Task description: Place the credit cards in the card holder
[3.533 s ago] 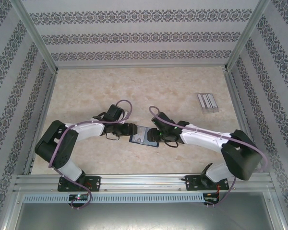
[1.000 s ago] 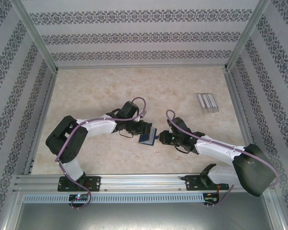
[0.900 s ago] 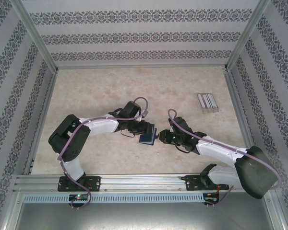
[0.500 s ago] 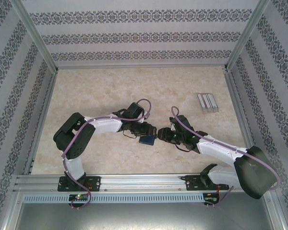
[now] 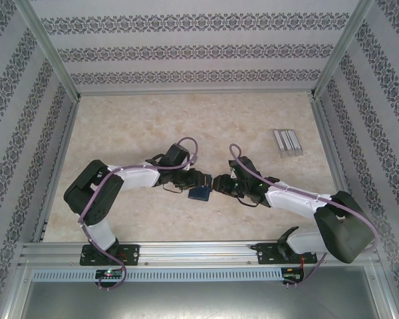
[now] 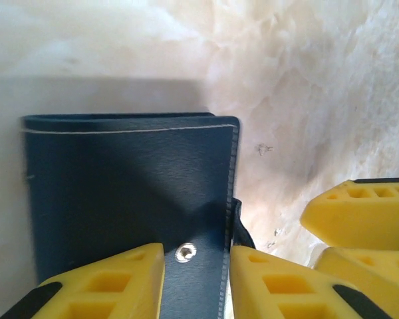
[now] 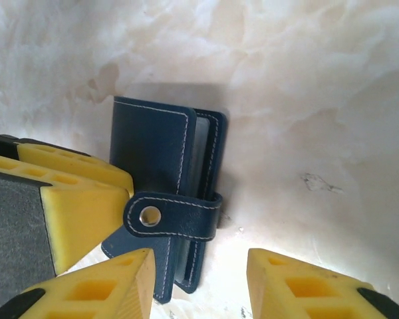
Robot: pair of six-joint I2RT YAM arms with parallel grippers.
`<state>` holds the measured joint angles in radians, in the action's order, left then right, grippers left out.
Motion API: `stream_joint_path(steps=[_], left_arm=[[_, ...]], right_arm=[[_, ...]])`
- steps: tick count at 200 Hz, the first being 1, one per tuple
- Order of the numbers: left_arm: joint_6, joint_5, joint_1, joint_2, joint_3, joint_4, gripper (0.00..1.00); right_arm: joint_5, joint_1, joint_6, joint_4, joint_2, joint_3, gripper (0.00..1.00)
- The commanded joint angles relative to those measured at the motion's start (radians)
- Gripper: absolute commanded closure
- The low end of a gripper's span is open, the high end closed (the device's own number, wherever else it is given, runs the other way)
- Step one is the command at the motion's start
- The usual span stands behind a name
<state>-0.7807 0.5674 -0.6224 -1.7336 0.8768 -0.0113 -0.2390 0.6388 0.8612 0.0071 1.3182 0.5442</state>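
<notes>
Mia: What is the left gripper (image 6: 196,262) doing over there?

Ben: It is pointing toward the middle of the table (image 5: 120,119). Its yellow fingers (image 6: 100,286) are sitting close together, with only a small gap. One finger is lying over the blue face of the card holder (image 6: 120,186). The other is touching its stitched edge. A little metal snap (image 6: 185,251) is showing in the gap. I cannot tell if the fingers are really pinching it.

Mia: So where is the card holder sitting?

Ben: It is sitting near the middle of the table, right between the two grippers. It is throwing a shadow on the table behind it. It is folded, and its clasp tab (image 7: 176,216) is wrapping round one edge onto the front.

Mia: And the right gripper (image 7: 201,260)?

Ben: It is pointing in from the right, facing the left one. Its fingers are partly open and are holding nothing. The near end of the card holder is poking in between them, just past the tab.

Mia: What is that thing far over on the right?

Ben: A clear plastic rack (image 5: 287,142) is lying there, well apart from both arms.
</notes>
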Motion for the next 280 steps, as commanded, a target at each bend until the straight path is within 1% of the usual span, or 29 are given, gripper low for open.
stream_joint_path(steps=[1,19,32,39,53,68,77,87,93,107,124,171,178,184,191,194,200,227,250,280], left_arm=[[-0.069,0.001,0.027,0.050,-0.063,-0.111,0.68],[-0.123,0.037,0.055,0.072,-0.115,-0.194,0.67],[-0.130,0.043,0.070,0.091,-0.135,-0.203,0.67],[-0.115,0.038,0.079,0.099,-0.138,-0.180,0.67],[-0.063,0.015,0.092,0.109,-0.123,-0.086,0.67],[-0.002,-0.021,0.095,0.108,-0.102,0.008,0.67],[0.025,-0.031,0.093,0.103,-0.099,0.030,0.67],[0.051,-0.028,0.094,0.084,-0.090,0.045,0.67],[0.065,-0.023,0.093,0.065,-0.081,0.055,0.67],[0.078,0.001,0.092,0.020,-0.063,0.069,0.68],[0.055,0.041,0.090,-0.007,-0.083,0.017,0.68],[0.076,0.020,0.083,-0.005,-0.064,0.059,0.67],[0.076,0.020,0.082,-0.010,-0.062,0.061,0.67],[0.076,0.020,0.080,-0.017,-0.059,0.064,0.67],[0.075,0.017,0.078,-0.026,-0.055,0.071,0.67],[0.074,0.015,0.077,-0.028,-0.053,0.074,0.67],[0.071,0.008,0.074,-0.035,-0.050,0.081,0.67],[0.063,-0.025,0.056,-0.048,-0.047,0.088,0.69],[0.043,-0.034,0.054,-0.060,-0.041,0.096,0.71],[0.030,-0.021,0.054,-0.079,-0.033,0.089,0.72]], right_arm=[[0.051,0.028,-0.038,-0.042,-0.001,0.055,0.59],[0.076,0.064,-0.049,-0.055,0.037,0.101,0.59],[0.113,0.095,-0.065,-0.077,0.064,0.138,0.59],[0.137,0.111,-0.074,-0.096,0.078,0.159,0.58],[0.192,0.135,-0.084,-0.157,0.109,0.210,0.51],[0.260,0.158,-0.111,-0.249,0.145,0.274,0.51],[0.293,0.170,-0.125,-0.288,0.165,0.303,0.55],[0.322,0.180,-0.130,-0.315,0.184,0.323,0.64],[0.329,0.182,-0.129,-0.328,0.194,0.330,0.66],[0.335,0.186,-0.126,-0.346,0.209,0.343,0.68],[0.339,0.188,-0.129,-0.357,0.222,0.350,0.73],[0.362,0.188,-0.139,-0.395,0.199,0.350,0.88],[0.361,0.188,-0.139,-0.396,0.191,0.346,0.88],[0.359,0.188,-0.138,-0.397,0.188,0.343,0.86],[0.353,0.189,-0.135,-0.396,0.180,0.340,0.78],[0.349,0.189,-0.132,-0.397,0.175,0.338,0.73],[0.345,0.191,-0.127,-0.393,0.167,0.336,0.69],[0.317,0.196,-0.145,-0.353,0.152,0.332,0.66],[0.298,0.203,-0.178,-0.386,0.219,0.381,0.65],[0.326,0.214,-0.193,-0.398,0.276,0.403,0.65]])
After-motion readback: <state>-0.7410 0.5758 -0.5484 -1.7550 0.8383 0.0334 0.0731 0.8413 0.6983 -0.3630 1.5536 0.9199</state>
